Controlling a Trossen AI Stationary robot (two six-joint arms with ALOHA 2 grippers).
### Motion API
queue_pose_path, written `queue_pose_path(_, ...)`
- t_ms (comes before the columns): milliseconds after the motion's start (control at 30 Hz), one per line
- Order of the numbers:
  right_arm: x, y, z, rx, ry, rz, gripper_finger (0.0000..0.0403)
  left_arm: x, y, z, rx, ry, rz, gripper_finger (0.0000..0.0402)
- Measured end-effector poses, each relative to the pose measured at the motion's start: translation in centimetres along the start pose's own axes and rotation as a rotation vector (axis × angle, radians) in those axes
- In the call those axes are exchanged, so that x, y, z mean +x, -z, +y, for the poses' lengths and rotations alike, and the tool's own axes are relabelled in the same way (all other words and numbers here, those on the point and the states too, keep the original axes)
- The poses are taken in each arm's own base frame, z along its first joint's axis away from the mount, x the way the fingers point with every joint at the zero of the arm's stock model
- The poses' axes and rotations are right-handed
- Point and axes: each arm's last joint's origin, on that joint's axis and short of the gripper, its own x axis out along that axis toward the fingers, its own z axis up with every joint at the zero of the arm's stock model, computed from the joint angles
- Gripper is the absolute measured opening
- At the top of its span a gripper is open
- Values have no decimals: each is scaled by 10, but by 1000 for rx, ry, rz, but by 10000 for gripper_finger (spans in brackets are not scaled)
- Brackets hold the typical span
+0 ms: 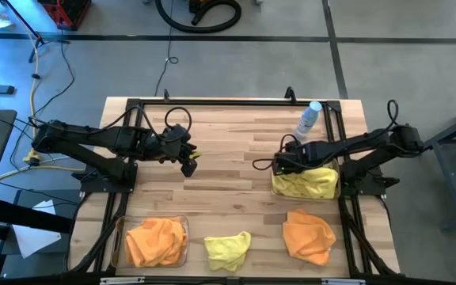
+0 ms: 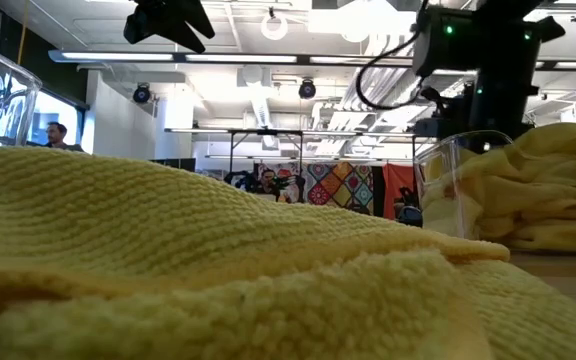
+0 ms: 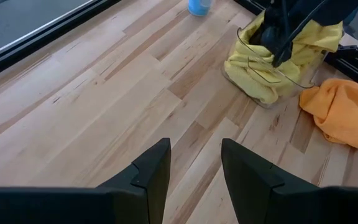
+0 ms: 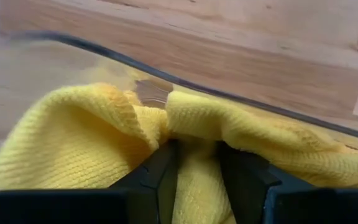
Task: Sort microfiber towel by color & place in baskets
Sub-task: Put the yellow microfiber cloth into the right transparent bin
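Observation:
The right basket (image 1: 332, 170) holds yellow towels (image 1: 305, 184) and shows in the left wrist view as basket (image 3: 253, 93). My right gripper (image 1: 279, 165) reaches down into it, part open around a yellow towel (image 4: 92, 130). My left gripper (image 1: 188, 163) hangs open above bare wood, left of centre. The left basket (image 1: 119, 237) at the near left holds orange towels (image 1: 155, 242). A loose yellow towel (image 1: 228, 249) lies flat by the near edge and fills the low view as towel (image 2: 218, 260). A loose orange towel (image 1: 309, 235) lies near the right basket. My right gripper has its two fingers apart around a raised fold of the yellow towel (image 4: 194, 134), coming from above and slanting from the table's right. Creases in the cloth run in toward the fingers. The rest of the towel lies in the right basket, against its clear wall (image 4: 241, 93).
A small clear bottle with a blue cap (image 1: 309, 119) stands just beyond the right basket. Black frame rails (image 1: 212, 103) run along the table's far edge and both sides. Bare wood (image 1: 228, 182) lies between the two arms. People show in the room behind (image 2: 56, 135).

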Motion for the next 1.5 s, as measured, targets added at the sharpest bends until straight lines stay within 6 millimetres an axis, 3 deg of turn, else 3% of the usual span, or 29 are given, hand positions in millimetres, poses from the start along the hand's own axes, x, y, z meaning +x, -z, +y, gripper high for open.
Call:
queue_pose_path(233,-27,-10,11,-61,1,-3,116,0,0,0,0,-2,-1,131)
queue_pose_path(533,-84,-18,23,-110,-11,-3,116,0,0,0,0,-2,0,131)
queue_pose_path(667,-115,-11,15,-110,-118,-51,116,0,0,0,1,-2,0,131)
queue_pose_path(800,-129,4,-8,-19,-191,-76,116,0,0,0,0,-2,0,131)
queue_pose_path(1033,-140,35,-25,73,-239,25,111,0,0,0,0,-1,0,131)
queue_pose_path(1300,-137,57,-44,176,34,110,84,0,0,0,-19,0,-2,131)
queue_pose_path(1500,-104,67,-38,184,47,140,83,0,-1,0,-22,4,-6,131)
